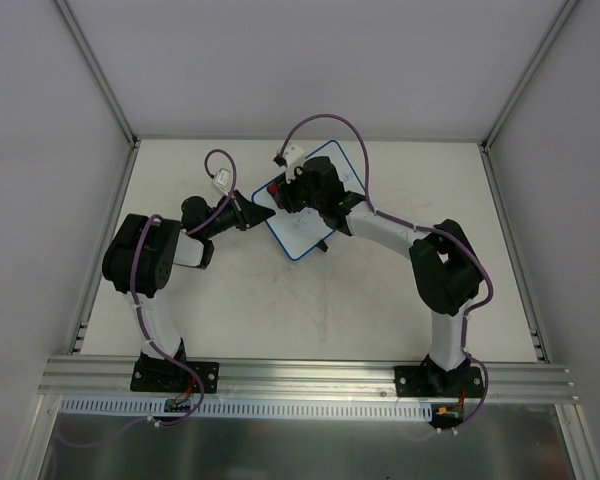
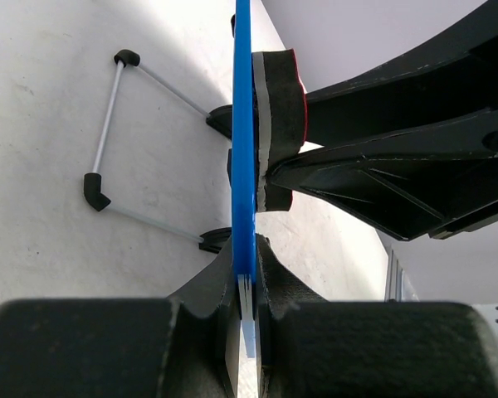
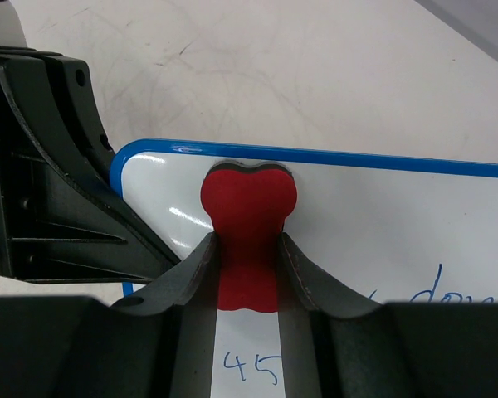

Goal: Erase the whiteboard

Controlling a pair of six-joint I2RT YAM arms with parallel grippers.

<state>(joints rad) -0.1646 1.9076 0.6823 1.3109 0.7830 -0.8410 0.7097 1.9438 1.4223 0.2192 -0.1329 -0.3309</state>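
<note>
The whiteboard (image 1: 302, 232) is white with a thin blue rim and lies tilted at the middle of the table. My left gripper (image 1: 261, 212) is shut on the board's left edge; the left wrist view shows the blue rim (image 2: 243, 149) edge-on between its jaws. My right gripper (image 1: 288, 192) is shut on the red bone-shaped eraser (image 3: 247, 224) and presses it on the board's face (image 3: 382, 224) near the top left corner. Blue writing "45" (image 3: 251, 366) shows below the eraser, and more writing (image 3: 448, 292) at the right.
The board's wire stand with black feet (image 2: 108, 133) lies on the table behind it. Grey walls stand on three sides (image 1: 310, 60). An aluminium rail (image 1: 310, 378) runs along the near edge by the arm bases.
</note>
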